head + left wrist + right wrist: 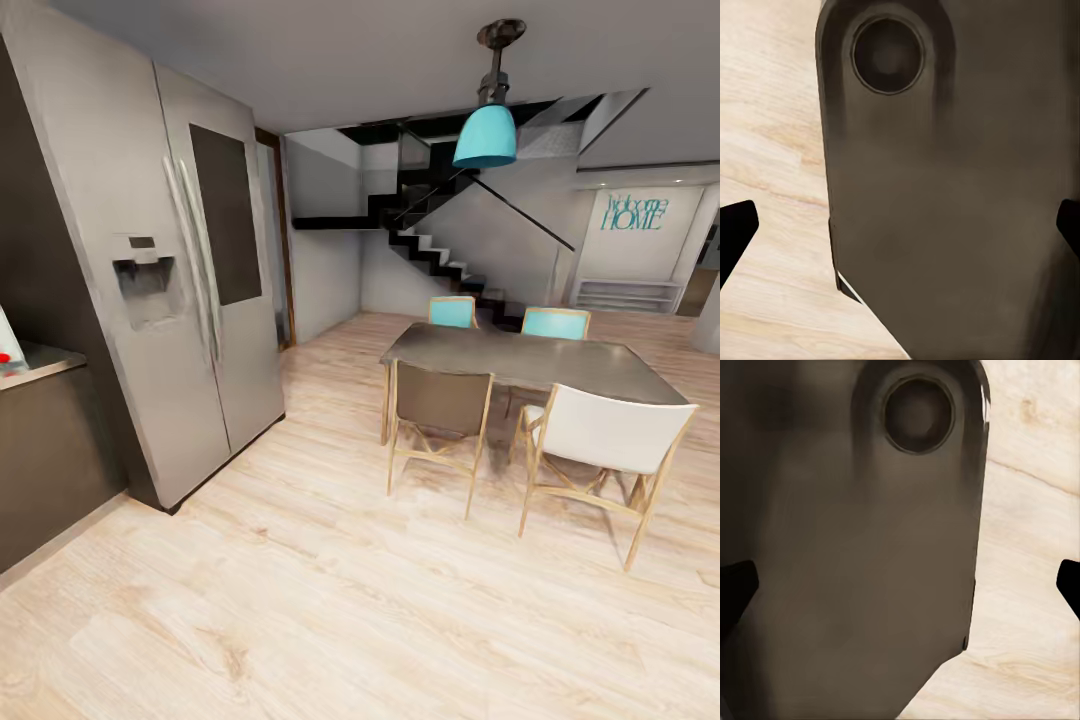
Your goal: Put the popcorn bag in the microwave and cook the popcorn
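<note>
- Left gripper (pixel 900 225) is hanging with fingers spread apart, robot's dark base (pixel 960 187) and wood floor (pixel 765 112) lying beyond its fingertips.
- Right gripper (pixel 900 585) is likewise hanging spread apart.

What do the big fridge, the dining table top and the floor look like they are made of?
The fridge looks like brushed steel: matte silver-grey doors with long, shiny metal handles. The dining table has a dull grey top, maybe metal or stone by its faint sheen, on light wooden legs. The floor looks like pale wood planks, with visible grain and board seams; it could equally be laminate.
</note>
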Robot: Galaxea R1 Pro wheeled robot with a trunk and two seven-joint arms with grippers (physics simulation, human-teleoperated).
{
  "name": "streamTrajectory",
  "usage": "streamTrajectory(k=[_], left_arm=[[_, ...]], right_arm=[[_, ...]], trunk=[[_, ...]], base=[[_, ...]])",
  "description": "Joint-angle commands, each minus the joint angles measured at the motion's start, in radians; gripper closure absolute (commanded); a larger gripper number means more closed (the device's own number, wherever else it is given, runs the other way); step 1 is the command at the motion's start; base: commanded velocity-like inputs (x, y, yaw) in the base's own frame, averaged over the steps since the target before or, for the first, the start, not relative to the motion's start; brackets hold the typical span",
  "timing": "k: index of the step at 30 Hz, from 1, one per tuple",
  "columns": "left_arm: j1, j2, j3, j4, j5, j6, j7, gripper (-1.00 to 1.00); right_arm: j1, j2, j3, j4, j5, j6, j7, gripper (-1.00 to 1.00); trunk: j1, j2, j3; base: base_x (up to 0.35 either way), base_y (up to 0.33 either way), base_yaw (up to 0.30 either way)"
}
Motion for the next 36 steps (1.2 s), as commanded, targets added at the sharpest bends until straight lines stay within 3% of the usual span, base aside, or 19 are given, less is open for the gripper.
streamTrajectory(k=[1, 15, 23, 30, 36], left_arm=[[0.000, 0.000, 0.000, 0.000, 0.000, 0.000, 0.000, -1.00], [-0.002, -0.009, 0.011, -0.040, 0.037, -0.034, -0.006, -1.00], [-0.002, -0.009, 0.011, -0.040, 0.038, -0.034, -0.006, -1.00], [-0.002, -0.008, 0.011, -0.040, 0.076, -0.034, -0.006, -1.00], [-0.002, -0.008, 0.011, -0.040, 0.080, -0.034, -0.006, -1.00]], right_arm=[[0.000, 0.000, 0.000, 0.000, 0.000, 0.000, 0.000, -1.00], [-0.002, -0.005, -0.006, 0.002, 0.000, 0.002, 0.004, -1.00], [-0.002, -0.005, -0.005, 0.002, 0.000, 0.002, 0.004, -1.00], [-0.001, -0.005, -0.005, 0.002, 0.000, 0.002, 0.003, -1.00], [-0.002, -0.005, -0.005, 0.002, 0.000, 0.002, 0.003, -1.00]], trunk=[[0.000, 0.000, 0.000], [0.000, 0.000, 0.000], [0.000, 0.000, 0.000], [0.000, 0.000, 0.000], [0.000, 0.000, 0.000]], base=[[0.000, 0.000, 0.000], [0.000, 0.000, 0.005], [0.000, 0.000, 0.240], [0.000, 0.000, 0.269], [0.000, 0.000, 0.269]])
